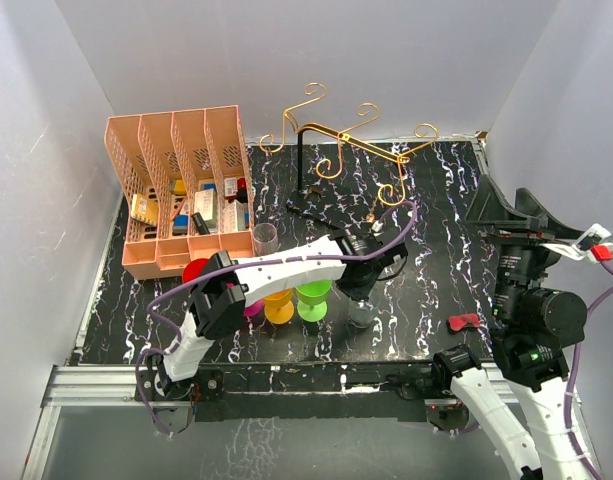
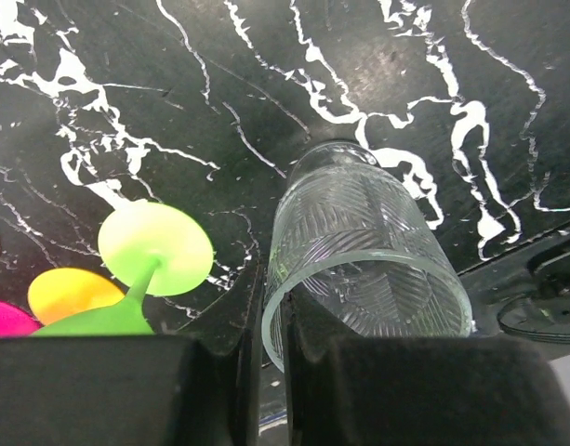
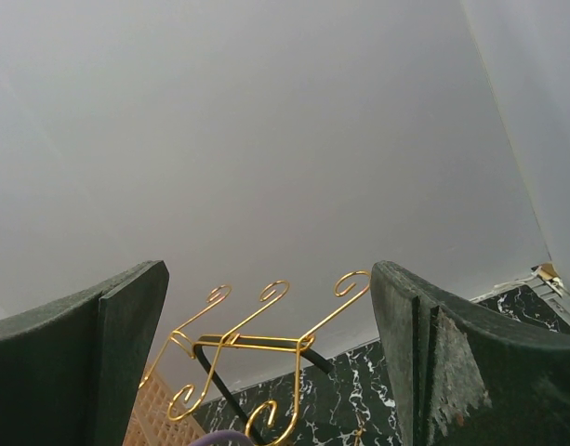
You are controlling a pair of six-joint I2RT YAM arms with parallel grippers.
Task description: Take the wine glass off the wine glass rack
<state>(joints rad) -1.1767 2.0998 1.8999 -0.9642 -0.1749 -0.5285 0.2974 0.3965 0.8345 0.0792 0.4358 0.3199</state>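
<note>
**Top external view.** The wine glass rack (image 1: 348, 148) is noted at the far middle of the counter (image 1: 426, 290), its black post upright. The wine glass (image 1: 361, 312) is recorded off the rack and well apart from it. It sits low over the near middle of the counter, just right of a green goblet (image 1: 312, 298). The left gripper (image 1: 363, 288) is seen directly above the glass, closed on its upper edge. An orange goblet (image 1: 279, 306) and a pink goblet (image 1: 254, 309) are lined up left of the green one, partly hidden by the arm. A clear tumbler (image 1: 265, 238) is set just right of the peach file organiser (image 1: 181, 185) at far left. A small red object (image 1: 464, 322) is seen lying at near right. The right gripper (image 1: 521, 222) is held raised at the right side, spread wide.

**Left wrist view.** The glass is seen from its open end, its wall clear and chevron-patterned. The rim is nearest the camera and the closed end is toward the counter. The rim wall is pinched between the two black fingers (image 2: 108, 390), jaws nearly together. Whether the base touches the counter cannot be told. The green goblet's foot is recorded on the counter to the left, with the orange and pink feet beyond it.

**Right wrist view.** Two dark fingers (image 3: 89, 362) are recorded far apart at the frame's sides. The rack's scroll-ended gold arms and black post are seen between them, against a white wall (image 3: 266, 139).
</note>
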